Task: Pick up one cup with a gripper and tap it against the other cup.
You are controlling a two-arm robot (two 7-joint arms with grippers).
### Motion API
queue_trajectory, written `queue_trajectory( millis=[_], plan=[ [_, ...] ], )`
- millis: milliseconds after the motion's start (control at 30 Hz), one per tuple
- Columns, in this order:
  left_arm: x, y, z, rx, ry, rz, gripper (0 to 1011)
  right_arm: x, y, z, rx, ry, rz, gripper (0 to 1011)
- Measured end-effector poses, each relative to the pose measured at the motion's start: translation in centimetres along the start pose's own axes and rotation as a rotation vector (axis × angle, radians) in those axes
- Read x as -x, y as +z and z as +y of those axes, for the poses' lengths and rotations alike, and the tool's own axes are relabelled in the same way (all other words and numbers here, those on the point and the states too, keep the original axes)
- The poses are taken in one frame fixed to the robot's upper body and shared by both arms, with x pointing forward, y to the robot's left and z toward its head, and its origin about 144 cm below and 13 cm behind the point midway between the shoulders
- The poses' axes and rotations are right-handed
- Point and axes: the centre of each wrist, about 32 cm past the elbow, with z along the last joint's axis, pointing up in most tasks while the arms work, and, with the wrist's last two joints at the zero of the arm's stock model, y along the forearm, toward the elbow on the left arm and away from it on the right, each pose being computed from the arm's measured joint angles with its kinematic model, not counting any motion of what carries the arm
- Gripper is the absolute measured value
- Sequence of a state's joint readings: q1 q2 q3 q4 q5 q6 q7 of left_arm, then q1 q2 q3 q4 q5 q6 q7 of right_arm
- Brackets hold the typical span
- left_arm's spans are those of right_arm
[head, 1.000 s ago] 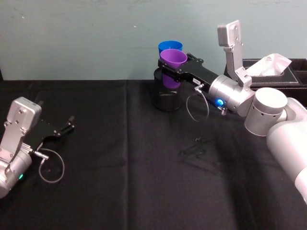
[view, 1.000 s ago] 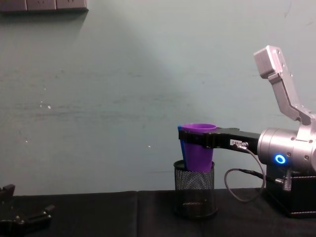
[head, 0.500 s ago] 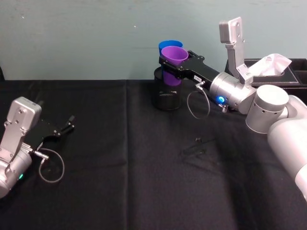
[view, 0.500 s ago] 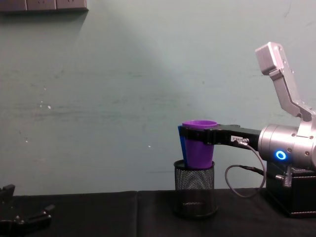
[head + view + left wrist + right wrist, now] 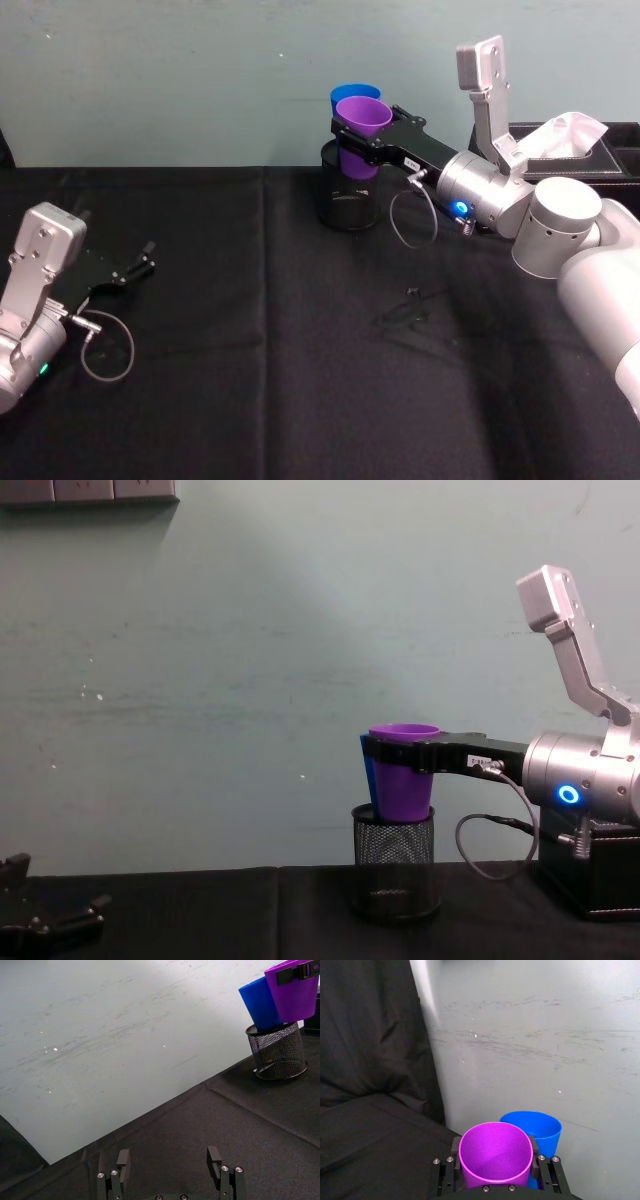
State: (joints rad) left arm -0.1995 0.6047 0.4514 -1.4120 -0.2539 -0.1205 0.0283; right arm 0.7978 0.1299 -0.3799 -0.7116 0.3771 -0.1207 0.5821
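The right gripper (image 5: 357,141) pinched the purple cup (image 5: 363,115), touching the blue cup (image 5: 349,95) over the mesh holder (image 5: 347,207). The left gripper (image 5: 146,259) hung spread above the table (image 5: 300,400).

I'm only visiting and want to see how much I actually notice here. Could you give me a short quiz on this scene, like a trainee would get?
1. True or false: the right end effector is shut on the purple cup.
2. Where does the blue cup stand? A: with its base in the mesh pen holder. B: on its side on the cloth. C: on top of the tissue box.
3. Which end effector is open, holding nothing?

Key: 1 true; 2 A; 3 the left end effector.
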Motion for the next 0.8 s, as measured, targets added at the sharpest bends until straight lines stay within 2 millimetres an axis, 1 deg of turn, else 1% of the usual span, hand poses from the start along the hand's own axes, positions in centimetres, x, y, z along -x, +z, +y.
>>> queue_trajectory(
  millis=[800],
  plan=[
    [0.00,0.00,0.00,0.000,0.000,0.000,1000,0.01,0.00,0.00,0.000,0.000,0.000,748]
  ],
)
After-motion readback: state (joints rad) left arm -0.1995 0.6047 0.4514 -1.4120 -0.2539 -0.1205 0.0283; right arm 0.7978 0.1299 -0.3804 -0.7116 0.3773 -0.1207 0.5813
